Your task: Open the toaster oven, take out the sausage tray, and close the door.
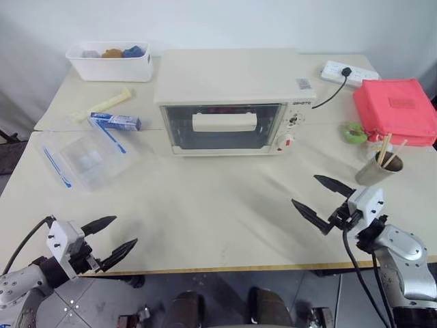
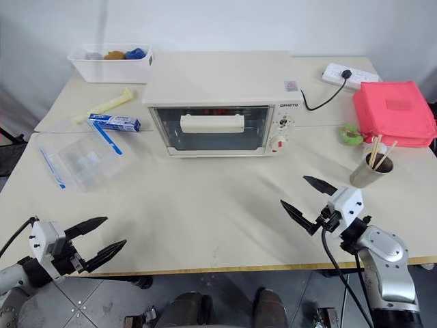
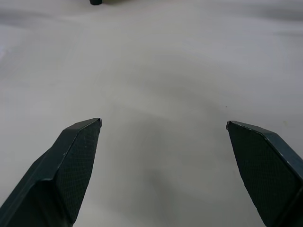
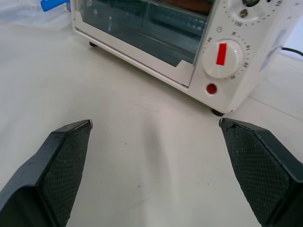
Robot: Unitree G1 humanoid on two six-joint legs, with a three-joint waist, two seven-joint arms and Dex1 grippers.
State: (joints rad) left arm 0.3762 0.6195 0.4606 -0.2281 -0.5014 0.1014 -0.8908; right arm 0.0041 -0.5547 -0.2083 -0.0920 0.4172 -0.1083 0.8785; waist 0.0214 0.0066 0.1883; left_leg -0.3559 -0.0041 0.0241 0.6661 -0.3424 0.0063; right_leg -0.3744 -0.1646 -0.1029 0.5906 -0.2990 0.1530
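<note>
The cream-white toaster oven [image 1: 232, 102] stands at the middle back of the table. Its glass door [image 1: 225, 128] is closed, with the cream bar handle [image 1: 224, 121] across it. The sausage tray is inside, seen through the glass. My left gripper [image 1: 117, 236] hovers open at the table's near left edge, far from the oven. My right gripper [image 1: 322, 195] is open over the near right of the table, pointing toward the oven's knob side [image 4: 222, 56]. Neither gripper holds anything.
A clear plastic box with blue clips [image 1: 85, 157] lies left of the oven, a blue-white tube [image 1: 116, 121] behind it. A white bin [image 1: 109, 61] sits back left. At the right stand a metal cup with sticks [image 1: 379, 168], a red pouch [image 1: 396, 109], a green roll [image 1: 354, 132] and a power strip [image 1: 349, 70].
</note>
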